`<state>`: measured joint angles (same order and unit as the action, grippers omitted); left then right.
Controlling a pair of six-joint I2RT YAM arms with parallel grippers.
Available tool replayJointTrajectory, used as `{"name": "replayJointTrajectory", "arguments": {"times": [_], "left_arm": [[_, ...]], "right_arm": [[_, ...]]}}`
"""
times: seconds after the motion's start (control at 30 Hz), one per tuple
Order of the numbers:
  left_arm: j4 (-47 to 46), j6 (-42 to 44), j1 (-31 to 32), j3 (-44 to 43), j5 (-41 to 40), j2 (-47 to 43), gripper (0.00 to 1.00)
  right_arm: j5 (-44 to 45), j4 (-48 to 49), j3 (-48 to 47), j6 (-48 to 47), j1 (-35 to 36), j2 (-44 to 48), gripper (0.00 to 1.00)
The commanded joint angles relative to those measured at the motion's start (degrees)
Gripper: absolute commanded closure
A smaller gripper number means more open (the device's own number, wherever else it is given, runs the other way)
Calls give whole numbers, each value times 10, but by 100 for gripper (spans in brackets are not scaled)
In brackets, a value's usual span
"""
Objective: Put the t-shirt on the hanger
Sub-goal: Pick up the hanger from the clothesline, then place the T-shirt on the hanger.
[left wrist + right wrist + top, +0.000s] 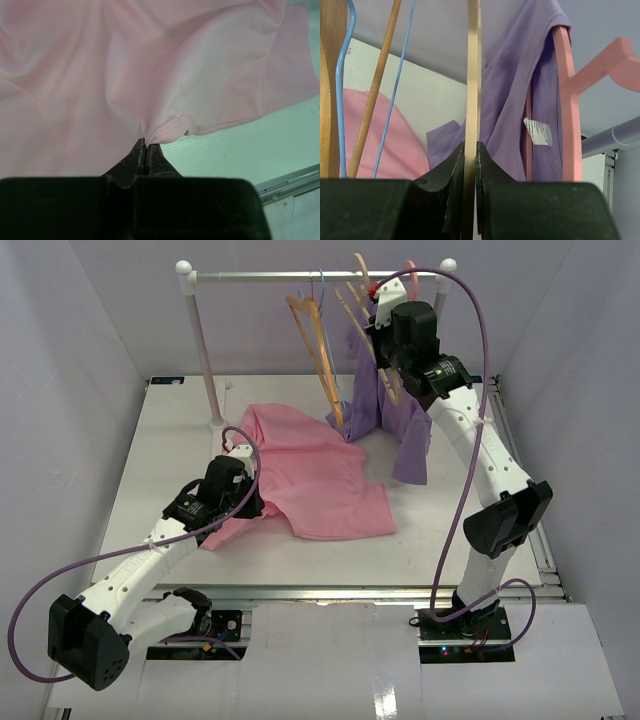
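The light pink t-shirt [320,480] lies crumpled on the white table, left of centre. My left gripper [250,506] is low at its near left edge, shut on a fold of the hem [170,131]; in the left wrist view the gripper [146,145] has its jaws pressed together with cloth [150,65] bunched at the tips. The beige hanger [352,312] hangs tilted on the rail at the back. My right gripper [386,368] is raised there and shut on it. In the right wrist view the hanger's thin bar [472,75] runs straight up between that gripper's [471,145] jaws.
A white rack with a metal rail [300,277] and post [200,340] stands at the back. On it hang a wooden hanger [315,350], a blue wire hanger [342,90] and a purple shirt [400,425] on a pink hanger [567,100].
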<state>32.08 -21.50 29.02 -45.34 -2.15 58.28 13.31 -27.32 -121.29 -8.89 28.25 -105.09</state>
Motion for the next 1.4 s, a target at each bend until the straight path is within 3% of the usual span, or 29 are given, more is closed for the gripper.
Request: {"name": "replayJointTrajectory", "arguments": {"times": [0.0,0.17,0.37,0.47,0.63,0.73,1.0,1.23,1.37], "left_arm": [[-10,-6,2,2,-9,-15,100],[-10,-28,-3,-13,-26,-6,100],[-13,-56,-10,-33,-25,24,100],[-16,-61,-21,-42,-11,38,100],[-14,-51,-32,-47,-8,58,100],[-12,-48,-35,-54,-7,69,100],[-4,-56,-35,-95,-2,95,100],[6,-54,-36,-111,-10,112,100],[8,-52,-36,-111,-13,114,100]], "right_arm": [[-7,14,40,19,-1,92,92],[-21,29,150,36,-1,178,92],[-75,-39,241,92,0,282,92],[-120,-54,334,145,7,375,92],[-104,-63,542,219,55,540,92],[-91,-71,617,233,82,591,92],[-127,-23,731,235,157,621,92],[-61,1,802,280,318,670,92],[-41,11,821,291,362,702,92]]}}
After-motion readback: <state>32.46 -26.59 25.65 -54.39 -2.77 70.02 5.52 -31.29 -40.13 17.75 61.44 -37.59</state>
